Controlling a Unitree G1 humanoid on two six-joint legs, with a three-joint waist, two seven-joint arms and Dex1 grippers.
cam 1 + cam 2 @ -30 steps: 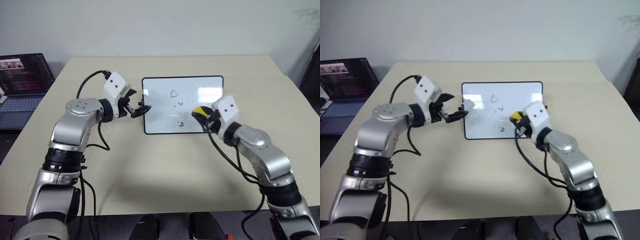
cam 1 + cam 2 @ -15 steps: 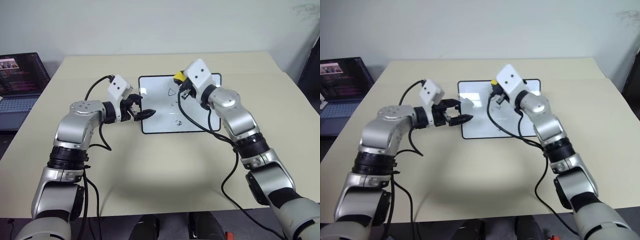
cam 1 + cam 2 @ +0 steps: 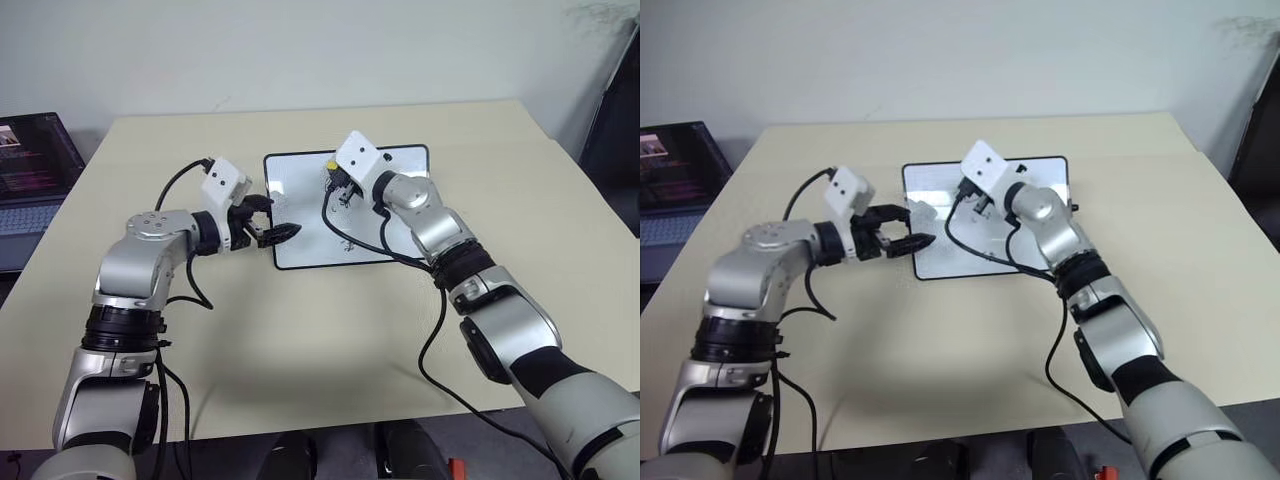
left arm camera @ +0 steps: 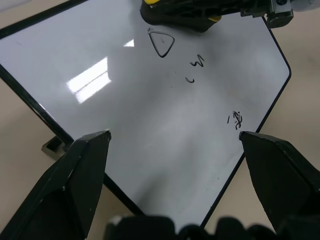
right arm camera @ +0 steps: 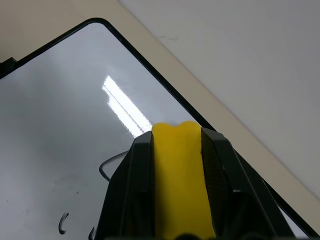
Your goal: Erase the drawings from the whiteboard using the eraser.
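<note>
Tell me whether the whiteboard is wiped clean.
Not clean. The whiteboard bears a triangle and scribbles; the eraser is beside the triangle.

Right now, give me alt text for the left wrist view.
The whiteboard still bears its drawings, a triangle and small scribbles. The yellow eraser sits just beyond the triangle, and the left tool has its fingers spread wide.
</note>
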